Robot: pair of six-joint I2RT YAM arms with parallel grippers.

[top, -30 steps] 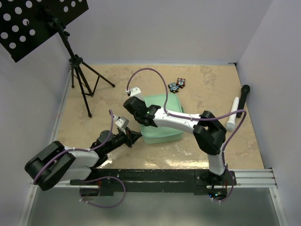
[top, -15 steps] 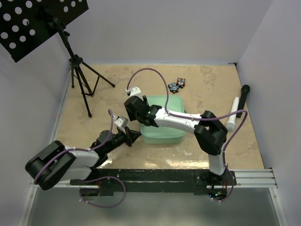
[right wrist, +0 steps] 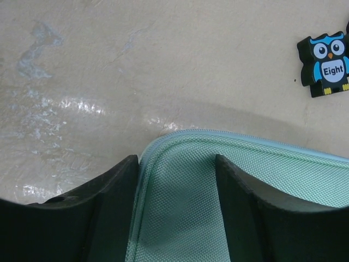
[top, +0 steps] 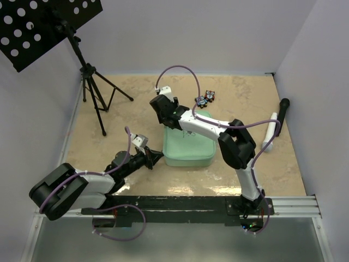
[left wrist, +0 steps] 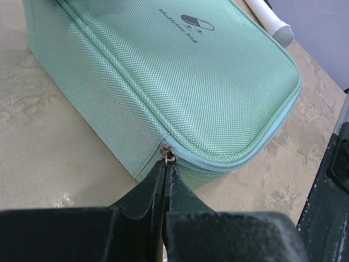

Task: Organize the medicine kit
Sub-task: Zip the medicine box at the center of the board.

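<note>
The mint-green medicine kit (top: pixel 188 148) lies closed on the beige table, its printed lid (left wrist: pixel 207 82) facing up. My left gripper (top: pixel 157 157) is at the kit's near-left corner. In the left wrist view it (left wrist: pixel 165 164) is shut on the small metal zipper pull (left wrist: pixel 169 156). My right gripper (top: pixel 168 115) hovers over the kit's far-left corner. It (right wrist: pixel 174 164) stands open, and between its fingers (right wrist: pixel 109 191) I see only the lid fabric (right wrist: pixel 272 169) and its zipped edge.
Two owl blocks (top: pixel 206 98) lie just beyond the kit; one reads "Eight" (right wrist: pixel 327 65). A white tube (top: pixel 270 134) and a black microphone (top: pixel 282 114) lie at the right. A tripod (top: pixel 94 95) with a perforated black board stands at the back left.
My right gripper has opened and swung from the kit's left side to its far-left corner. The left gripper has stayed shut on the zipper pull.
</note>
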